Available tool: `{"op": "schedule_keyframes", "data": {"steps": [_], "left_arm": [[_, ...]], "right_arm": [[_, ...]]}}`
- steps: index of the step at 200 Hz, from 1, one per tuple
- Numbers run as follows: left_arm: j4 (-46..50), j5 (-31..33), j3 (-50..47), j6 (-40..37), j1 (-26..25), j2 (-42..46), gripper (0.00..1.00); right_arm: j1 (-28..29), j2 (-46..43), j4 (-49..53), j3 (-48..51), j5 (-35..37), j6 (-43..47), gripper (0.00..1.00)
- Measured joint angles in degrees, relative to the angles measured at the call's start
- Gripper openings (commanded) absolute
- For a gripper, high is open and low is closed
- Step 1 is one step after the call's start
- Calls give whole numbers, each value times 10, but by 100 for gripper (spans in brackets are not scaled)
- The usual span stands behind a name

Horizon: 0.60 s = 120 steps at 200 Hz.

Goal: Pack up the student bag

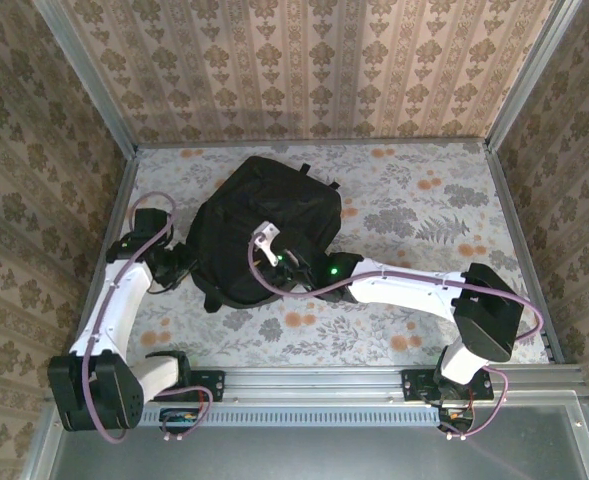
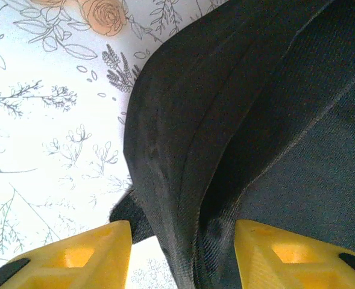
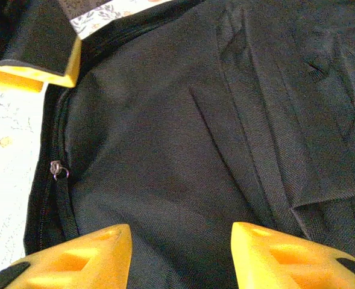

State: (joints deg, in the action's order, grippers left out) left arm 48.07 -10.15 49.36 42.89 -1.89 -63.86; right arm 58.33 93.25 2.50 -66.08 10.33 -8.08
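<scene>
Black soft fabric at the middle-left of the flowered table (image 1: 424, 200): student bag (image 1: 264, 215), lying flat, bits of strap at its far edge. Left gripper (image 2: 182, 256) at the bag's left edge, yellow fingers (image 2: 87, 253) apart, a raised fold of the bag's side standing between them. Bare table visible between the left finger and that fold, so no pinch to be seen. Right gripper (image 3: 180, 250) low over the bag's near half, reaching in from the right, its yellow fingers likewise apart, flat fabric beneath and nothing caught between. From the right wrist: zip line down the bag's left side, small metal zip pull (image 3: 58, 171) on it, creased panels to the right. Both arms bent inward toward the bag from bases at the near edge.
</scene>
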Motion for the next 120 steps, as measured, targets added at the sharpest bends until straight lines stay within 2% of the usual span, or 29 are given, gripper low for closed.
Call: {"op": "schedule_keyframes", "data": {"steps": [42, 59, 96, 120], "left_arm": [[1, 0, -1, 6, -27, -14, 50], [-4, -1, -3, 6, -35, -32, 40], [-28, -1, -17, 7, -41, -36, 0], [-41, -3, -31, 0, -41, -9, 0]], "right_arm": [[-21, 0, 15, 0, -12, -55, 50], [-26, 0, 17, 0, -26, -74, 50], [-30, 6, 21, -2, -67, -112, 48], [-30, 24, 32, -17, -90, -125, 48]]}}
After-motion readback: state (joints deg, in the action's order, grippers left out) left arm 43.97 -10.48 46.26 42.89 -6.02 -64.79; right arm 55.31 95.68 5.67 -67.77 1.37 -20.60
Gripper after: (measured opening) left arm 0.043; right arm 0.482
